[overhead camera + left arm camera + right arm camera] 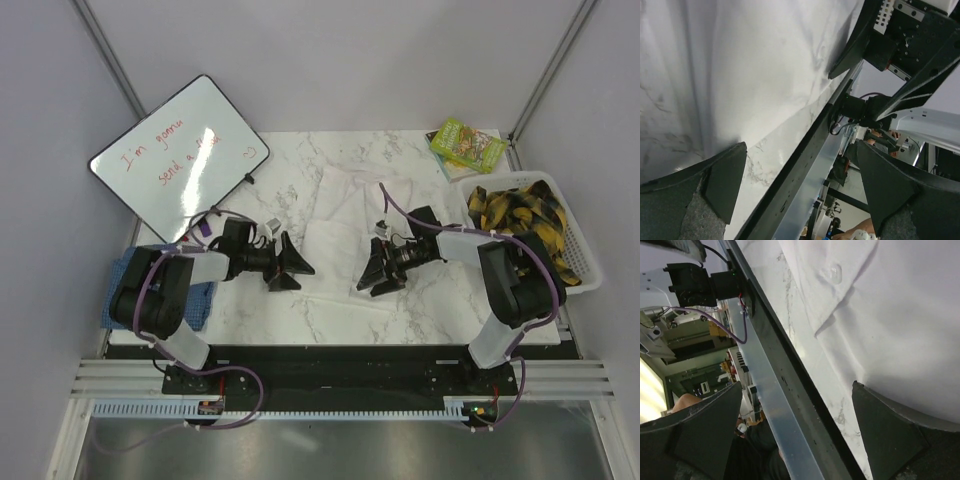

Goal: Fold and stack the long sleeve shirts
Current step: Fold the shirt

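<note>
The white long sleeve shirt lies spread on the marble table, between and behind both grippers. The blue checked shirt lies folded at the table's left edge, partly hidden under the left arm. My left gripper hovers just left of the white shirt's near edge, open and holding nothing. In the left wrist view its jaws frame the table's front edge, with white cloth beyond. My right gripper is open over the shirt's near right corner. In the right wrist view one finger rests by the buttoned white cloth.
A whiteboard with red writing leans at the back left. A white basket holding yellow-and-black cloth stands at the right edge. A green packet lies at the back right. The table's front rail runs close below both grippers.
</note>
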